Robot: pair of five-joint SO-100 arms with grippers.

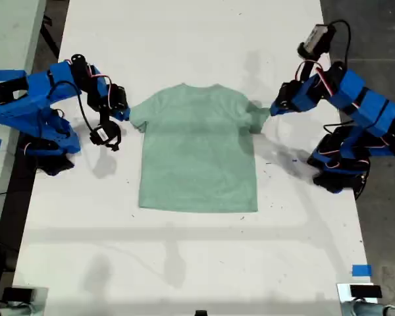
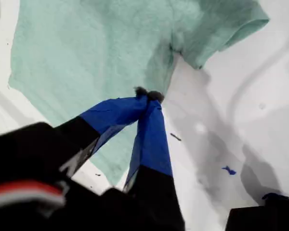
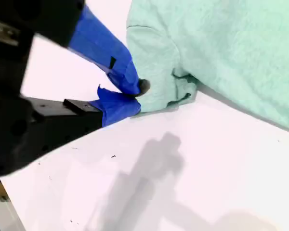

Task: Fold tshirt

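My first gripper (image 2: 148,95) and my second gripper (image 3: 135,94) each pinch closed on opposite sleeves of the tshirt (image 1: 197,148), which lies between them.

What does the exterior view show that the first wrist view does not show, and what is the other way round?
Only the exterior view: the whole tshirt lying flat with both sleeves out, the two blue arms at opposite sleeves, and a piece of blue tape near that view's lower right corner.
Only the first wrist view: a close look at my first gripper, its jaws together on the cloth edge just below a sleeve.
Both: the mint-green tshirt, the white table and my first gripper at the shirt.
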